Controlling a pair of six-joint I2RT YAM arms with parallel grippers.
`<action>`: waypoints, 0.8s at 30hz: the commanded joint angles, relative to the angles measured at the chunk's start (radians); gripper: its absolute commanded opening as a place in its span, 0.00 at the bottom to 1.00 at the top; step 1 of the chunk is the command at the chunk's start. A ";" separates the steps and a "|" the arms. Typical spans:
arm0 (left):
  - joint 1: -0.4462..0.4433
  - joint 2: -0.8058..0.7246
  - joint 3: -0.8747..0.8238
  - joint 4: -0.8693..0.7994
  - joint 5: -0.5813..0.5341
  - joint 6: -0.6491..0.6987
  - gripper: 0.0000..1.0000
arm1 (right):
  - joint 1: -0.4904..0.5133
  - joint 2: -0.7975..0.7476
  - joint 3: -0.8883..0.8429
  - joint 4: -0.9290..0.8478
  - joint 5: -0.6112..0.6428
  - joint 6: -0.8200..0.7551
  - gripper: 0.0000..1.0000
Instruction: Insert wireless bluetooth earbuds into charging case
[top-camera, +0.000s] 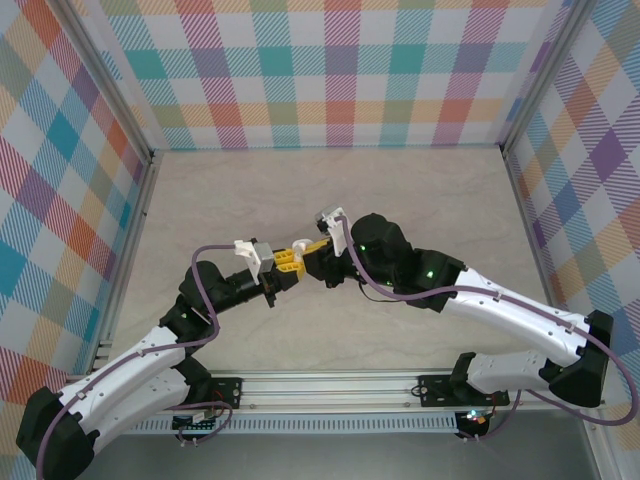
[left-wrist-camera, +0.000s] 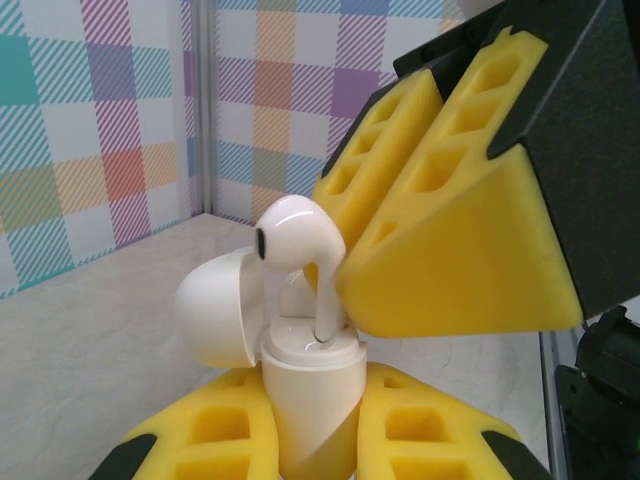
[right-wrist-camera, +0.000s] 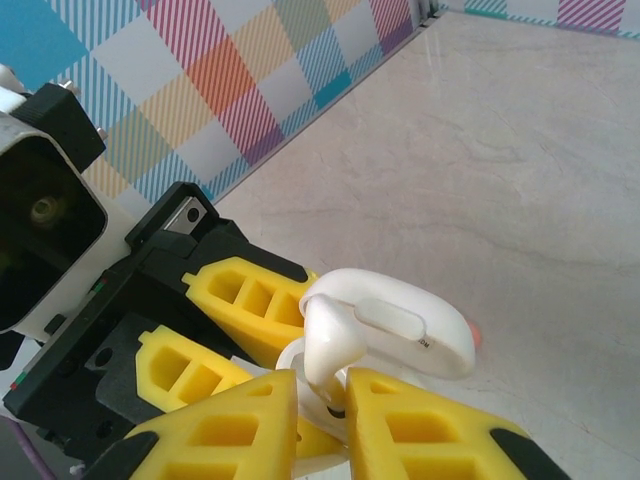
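Note:
The white charging case (left-wrist-camera: 308, 395) stands upright with my left gripper (left-wrist-camera: 310, 420) shut on its body. Its lid (left-wrist-camera: 215, 310) is swung open to the left. A white earbud (left-wrist-camera: 295, 235) stands with its stem down in the case's top. My right gripper (right-wrist-camera: 322, 398) comes from above, its yellow fingers (right-wrist-camera: 400, 420) on either side of the stem with a thin gap on each side. In the top view both grippers (top-camera: 290, 262) meet mid-table. A coral-pink thing shows just behind the open lid (right-wrist-camera: 400, 322).
The pale marble-look tabletop (top-camera: 400, 190) is walled by checked panels on three sides, with metal posts at the corners. Both arms reach in from the near edge and angle toward each other. A purple cable loops along each arm.

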 joint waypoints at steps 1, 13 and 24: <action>-0.013 -0.031 0.033 0.109 0.003 0.019 0.00 | 0.009 0.025 0.014 -0.086 -0.008 0.014 0.22; -0.013 -0.029 0.029 0.108 -0.001 0.028 0.00 | 0.009 0.003 0.034 -0.095 -0.022 0.012 0.27; -0.013 -0.023 0.031 0.115 0.003 0.032 0.00 | 0.009 -0.053 0.058 -0.122 -0.030 0.022 0.39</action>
